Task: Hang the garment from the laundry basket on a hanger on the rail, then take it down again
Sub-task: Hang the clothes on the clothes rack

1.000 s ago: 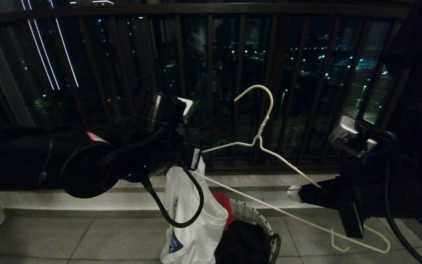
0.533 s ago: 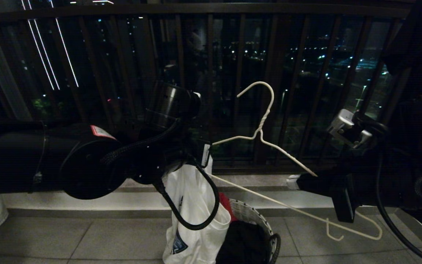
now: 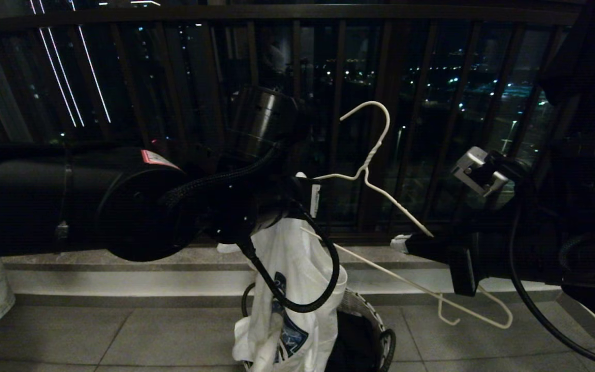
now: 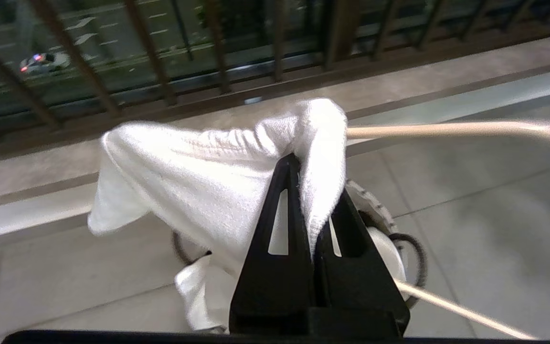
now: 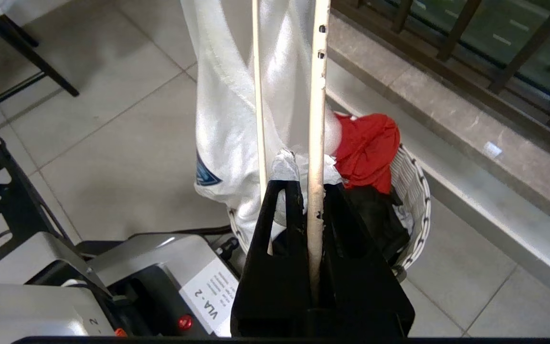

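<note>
Now my left gripper (image 4: 314, 224) pinches the garment (image 3: 297, 268), my right gripper (image 5: 311, 210) clamps the hanger (image 3: 375, 181); next I must thread one into the other.

A dark barred balcony railing (image 3: 297, 62) spans the top of the head view, city lights beyond. Below runs a pale stone ledge (image 3: 96, 263) over grey floor tiles (image 3: 147, 336). A crumpled red cloth (image 5: 368, 145) sits centre-right in the right wrist view, above a black garment (image 5: 375, 215).
</note>
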Robot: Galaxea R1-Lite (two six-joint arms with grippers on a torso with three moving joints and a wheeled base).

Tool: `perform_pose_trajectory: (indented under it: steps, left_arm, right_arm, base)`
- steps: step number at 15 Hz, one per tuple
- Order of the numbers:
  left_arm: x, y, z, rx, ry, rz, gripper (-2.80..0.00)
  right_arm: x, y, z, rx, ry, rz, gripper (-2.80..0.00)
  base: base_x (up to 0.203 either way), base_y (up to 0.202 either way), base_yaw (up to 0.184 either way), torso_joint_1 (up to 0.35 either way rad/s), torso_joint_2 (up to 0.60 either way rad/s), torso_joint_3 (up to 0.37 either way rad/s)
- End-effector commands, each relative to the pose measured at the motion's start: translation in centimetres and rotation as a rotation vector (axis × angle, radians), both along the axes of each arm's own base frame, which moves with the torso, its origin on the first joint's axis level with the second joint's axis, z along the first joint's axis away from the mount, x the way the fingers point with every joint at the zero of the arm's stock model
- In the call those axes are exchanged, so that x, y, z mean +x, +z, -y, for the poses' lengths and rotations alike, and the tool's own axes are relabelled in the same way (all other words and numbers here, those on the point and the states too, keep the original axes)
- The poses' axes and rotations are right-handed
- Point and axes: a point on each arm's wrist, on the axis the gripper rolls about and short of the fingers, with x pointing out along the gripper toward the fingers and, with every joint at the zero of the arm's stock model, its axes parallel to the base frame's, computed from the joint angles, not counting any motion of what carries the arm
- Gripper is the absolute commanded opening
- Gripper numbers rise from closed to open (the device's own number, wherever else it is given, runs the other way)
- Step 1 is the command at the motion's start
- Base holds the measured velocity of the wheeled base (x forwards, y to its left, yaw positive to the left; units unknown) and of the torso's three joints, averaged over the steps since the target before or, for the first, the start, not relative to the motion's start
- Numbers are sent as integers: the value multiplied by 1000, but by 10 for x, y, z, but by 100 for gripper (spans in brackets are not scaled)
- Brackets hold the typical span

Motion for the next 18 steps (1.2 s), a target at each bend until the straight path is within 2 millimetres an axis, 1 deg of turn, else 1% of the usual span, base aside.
perform_pose_trajectory:
  steps: [1,4,7,8,10,13,16,18]
  left_arm:
    - [0,-3,11,3,-17,-3,-280]
    - [-4,0,24,-19,-47,6,-280]
    - [-16,-2,47,-32,-107,3,-280]
    - [-20,-5,51,-31,-119,-4,-280]
    - [-24,0,52,-44,-116,9,-280]
    - [-35,4,55,-53,-138,17,-280]
    - [-45,14,54,-74,-158,31,-280]
    - [-54,20,52,-85,-176,37,-280]
  right_arm:
    - [3,-5,-3,-8,6,-18,-280]
    - [3,-5,-5,-5,14,-23,-280]
    - [5,-3,-10,51,10,-14,-280]
    - [5,-5,-11,56,8,-10,-280]
    - [5,-5,-13,60,15,-6,-280]
    - [4,-13,-18,52,35,-23,-280]
    - [4,-19,-26,82,55,39,-280]
    - [3,-19,-26,83,53,44,-280]
  base:
    - [0,0,0,0,0,0]
    - [0,0,0,0,0,0]
    - [0,0,0,0,0,0]
    - [0,0,0,0,0,0]
    - [0,0,0,0,0,0]
    - [0,0,0,0,0,0]
    - [0,0,0,0,0,0]
    - [0,0,0,0,0,0]
